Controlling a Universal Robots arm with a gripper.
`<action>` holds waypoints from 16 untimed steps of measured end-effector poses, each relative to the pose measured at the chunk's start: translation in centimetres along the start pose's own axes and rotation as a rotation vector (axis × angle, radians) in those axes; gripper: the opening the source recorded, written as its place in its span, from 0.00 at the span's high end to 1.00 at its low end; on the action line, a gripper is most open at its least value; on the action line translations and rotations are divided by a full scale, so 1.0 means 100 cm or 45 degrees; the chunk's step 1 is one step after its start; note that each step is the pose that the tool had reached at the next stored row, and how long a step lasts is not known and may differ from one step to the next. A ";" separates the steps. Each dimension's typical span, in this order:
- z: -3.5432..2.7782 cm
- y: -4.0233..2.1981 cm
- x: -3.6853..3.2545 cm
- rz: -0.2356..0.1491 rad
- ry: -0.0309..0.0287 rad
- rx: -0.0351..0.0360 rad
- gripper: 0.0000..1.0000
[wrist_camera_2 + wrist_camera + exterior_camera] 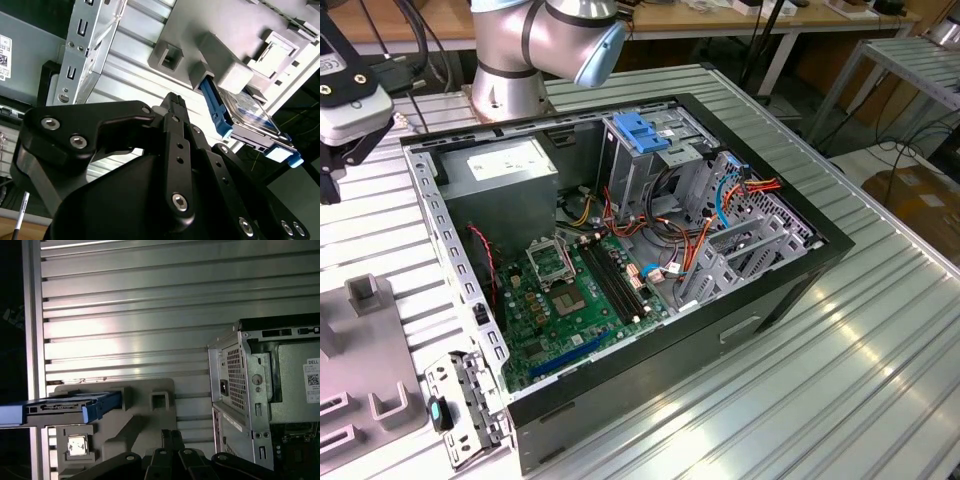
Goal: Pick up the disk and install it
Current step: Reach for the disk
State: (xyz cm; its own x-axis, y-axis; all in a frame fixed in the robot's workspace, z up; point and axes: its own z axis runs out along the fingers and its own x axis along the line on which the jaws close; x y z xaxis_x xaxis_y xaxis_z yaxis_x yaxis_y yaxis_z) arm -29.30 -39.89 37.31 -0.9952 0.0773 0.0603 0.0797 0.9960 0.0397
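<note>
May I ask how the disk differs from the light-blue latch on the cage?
The disk rests in the grey fixture outside the case; the latch tops the cage inside it. The disk has a dark body between blue rails; the latch is all light blue. Both carry blue plastic.

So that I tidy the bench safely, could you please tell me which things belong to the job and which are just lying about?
Job: disk in the grey holder; gripper, fingers shut, holding nothing; open computer case.
Lying about: metal bracket beside the case; chip in the holder; cardboard box.
</note>
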 end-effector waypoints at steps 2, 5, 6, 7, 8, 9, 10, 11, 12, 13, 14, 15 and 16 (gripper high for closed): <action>0.0001 0.0000 0.0003 0.000 0.0001 0.0001 0.89; 0.0002 0.0000 0.0004 0.000 0.0001 0.0000 0.89; 0.0002 0.0000 0.0004 0.000 0.0001 0.0000 0.89; 0.0002 0.0000 0.0004 0.000 0.0000 0.0001 0.89; 0.0002 0.0000 0.0005 0.000 0.0001 0.0000 0.89; 0.0002 0.0000 0.0005 0.000 0.0001 0.0001 0.89; 0.0002 -0.0001 0.0006 0.000 0.0000 0.0000 0.89; 0.0002 -0.0001 0.0010 0.000 0.0001 0.0000 0.89; 0.0002 -0.0001 0.0016 0.000 0.0001 0.0001 0.89; 0.0003 -0.0001 0.0022 0.000 0.0001 0.0000 0.89; 0.0003 -0.0002 0.0029 0.000 0.0001 0.0000 0.89; 0.0005 -0.0004 0.0050 0.000 0.0001 0.0000 0.89; 0.0006 -0.0006 0.0074 0.000 0.0001 0.0001 0.89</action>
State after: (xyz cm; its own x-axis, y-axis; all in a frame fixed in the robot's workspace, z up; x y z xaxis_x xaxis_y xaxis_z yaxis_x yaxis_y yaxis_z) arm -30.04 -39.89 37.29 -0.9952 0.0775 0.0604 0.0799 0.9960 0.0397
